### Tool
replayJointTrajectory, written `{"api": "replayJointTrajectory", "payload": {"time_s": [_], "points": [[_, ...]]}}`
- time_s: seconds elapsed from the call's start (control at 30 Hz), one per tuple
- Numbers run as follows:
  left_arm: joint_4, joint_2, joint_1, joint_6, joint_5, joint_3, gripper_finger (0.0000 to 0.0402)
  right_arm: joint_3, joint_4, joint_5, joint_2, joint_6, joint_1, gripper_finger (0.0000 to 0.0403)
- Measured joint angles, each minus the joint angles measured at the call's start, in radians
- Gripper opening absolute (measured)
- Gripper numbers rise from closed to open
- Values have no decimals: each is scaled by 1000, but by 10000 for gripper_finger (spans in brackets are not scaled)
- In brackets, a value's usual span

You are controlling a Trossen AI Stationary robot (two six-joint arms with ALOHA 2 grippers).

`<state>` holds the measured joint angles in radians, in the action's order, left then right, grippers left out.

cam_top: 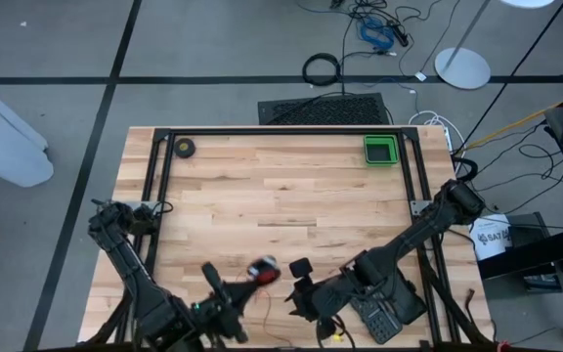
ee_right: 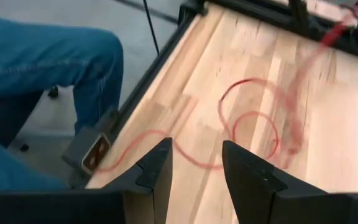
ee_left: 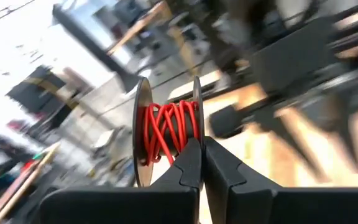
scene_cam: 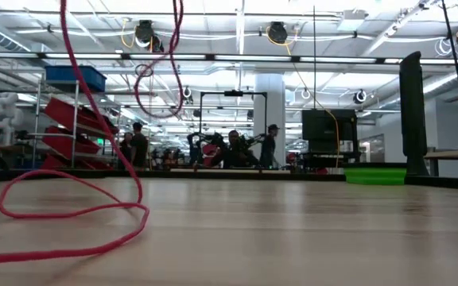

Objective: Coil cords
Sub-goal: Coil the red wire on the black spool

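Wooden table (cam_top: 281,196) fills the high view; my left gripper (cam_top: 231,293) and right gripper (cam_top: 299,284) crowd its near edge, with the cords (cam_top: 263,271) a small red blur between them. A tray (cam_top: 380,150) sits far off. From the low view, red wire loops over the boards, rising out of frame; people behind are indistinct. Through my left wrist, fingers (ee_left: 188,165) press together beside the wire's spool. Through my right wrist, fingers (ee_right: 157,168) stand spread, empty, above blurred loops; a person's leg (ee_right: 36,56) is cut off.
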<state>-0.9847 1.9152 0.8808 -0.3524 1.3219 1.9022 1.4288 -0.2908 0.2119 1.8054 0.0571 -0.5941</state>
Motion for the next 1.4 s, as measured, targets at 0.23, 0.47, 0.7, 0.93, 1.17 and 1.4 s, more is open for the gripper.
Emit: {"api": "replayJointTrajectory", "payload": {"time_s": [0.23,0.47,0.7,0.93,1.17,1.4], "points": [[-520,0,-48,-602,155,0,8,0,-128,2,-25,31,-2,128],[-568,-22,-117,-811,198,-135,8,0,-253,102,-122,31,-3,128],[-383,-22,-192,-1006,190,-269,8,0,-393,203,-263,10,-1,128],[325,-21,-254,-744,63,-354,8,0,-475,211,-418,10,-8,128],[1073,2,-323,7,-388,-371,8,0,-525,207,-524,9,-10,128],[1158,-3,-374,297,-535,-371,8,-32,-610,243,-557,128,-52,128]]}}
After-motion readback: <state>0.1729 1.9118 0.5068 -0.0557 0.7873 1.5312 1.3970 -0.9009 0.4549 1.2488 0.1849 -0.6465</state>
